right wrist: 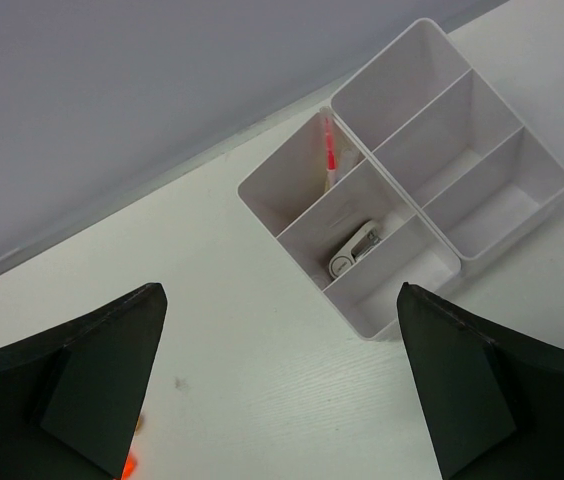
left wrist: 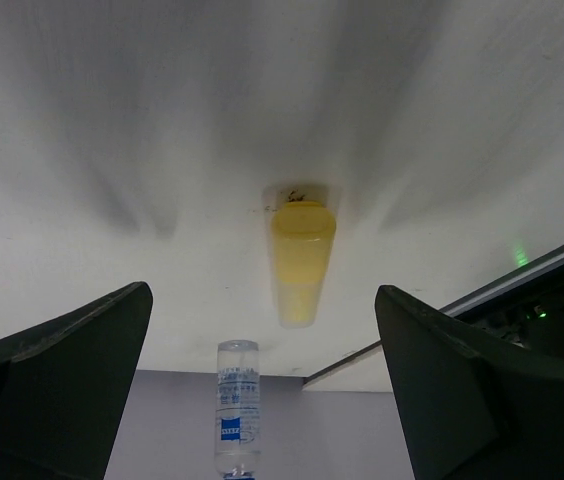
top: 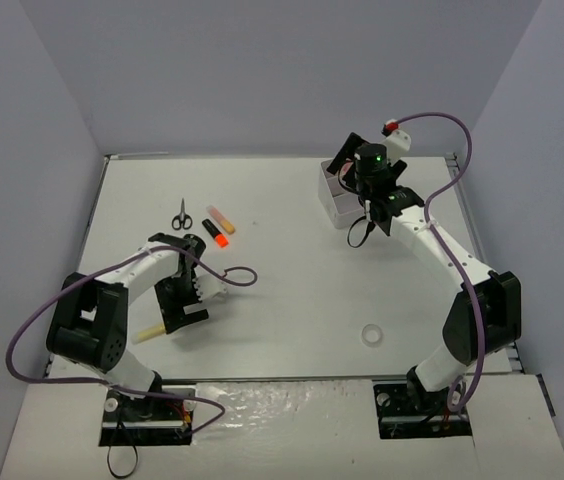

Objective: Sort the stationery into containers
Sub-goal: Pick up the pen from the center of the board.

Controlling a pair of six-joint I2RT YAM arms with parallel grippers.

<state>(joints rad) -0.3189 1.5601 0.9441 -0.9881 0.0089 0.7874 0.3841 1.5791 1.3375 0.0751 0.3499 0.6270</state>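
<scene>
Yellow highlighter point(left wrist: 302, 255) lies ahead between the spread, empty jaws of your left gripper point(left wrist: 262, 295), aligned for pickup; your right gripper point(right wrist: 280, 290) hangs open, the organiser box point(right wrist: 402, 180) just ahead.

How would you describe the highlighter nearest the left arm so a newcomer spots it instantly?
On the white table, look to the near-left corner, beside the left arm. A stubby yellow highlighter lies there, close by that arm's wrist. Its plain pale-yellow body sets it apart from the peach highlighter and the orange-black highlighter, which sit farther back next to the scissors.
</scene>
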